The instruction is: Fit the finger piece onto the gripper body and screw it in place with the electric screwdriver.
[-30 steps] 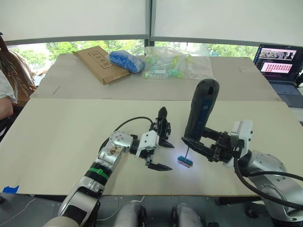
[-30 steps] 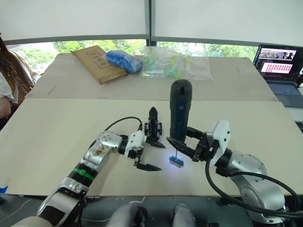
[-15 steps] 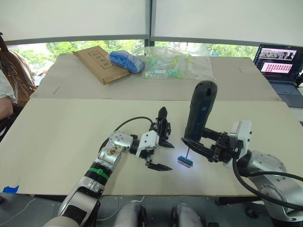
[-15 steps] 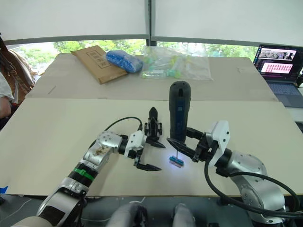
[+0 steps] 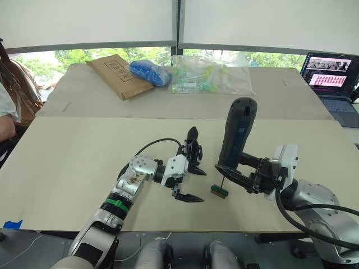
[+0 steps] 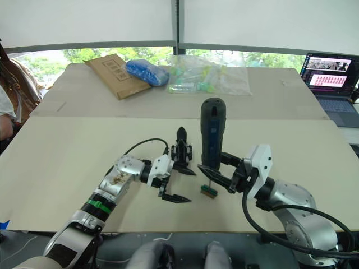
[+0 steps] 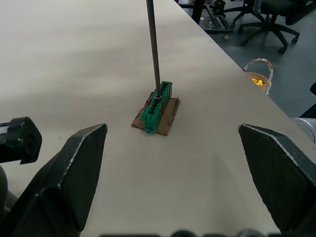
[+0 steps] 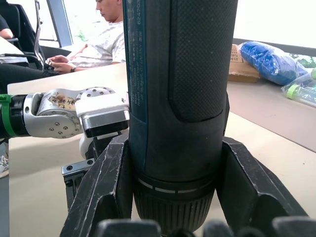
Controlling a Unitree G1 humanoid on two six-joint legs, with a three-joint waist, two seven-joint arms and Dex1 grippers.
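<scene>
The electric screwdriver (image 5: 238,131) stands upright, with my right gripper (image 5: 233,168) shut on its lower end; in the right wrist view the fingers (image 8: 103,192) clamp its barrel (image 8: 177,89). Its thin bit (image 7: 153,44) comes down onto a small green block (image 5: 217,191) on a brown scrap. My left gripper (image 5: 201,185) is open, its fingers (image 7: 74,168) spread wide just short of that block. The gripper body (image 5: 192,147), black with one upright pointed finger, stands just behind the left gripper. The finger piece is out of view.
On the far table lie a cardboard envelope (image 5: 115,75), a blue bag (image 5: 150,72) and a clear bag of parts (image 5: 210,78). A laptop (image 5: 331,73) sits at the far right. A person (image 5: 8,106) sits at the left edge.
The white light at the screwdriver's tip has gone out and the green block now looks darker. Both arms have hardly moved.
</scene>
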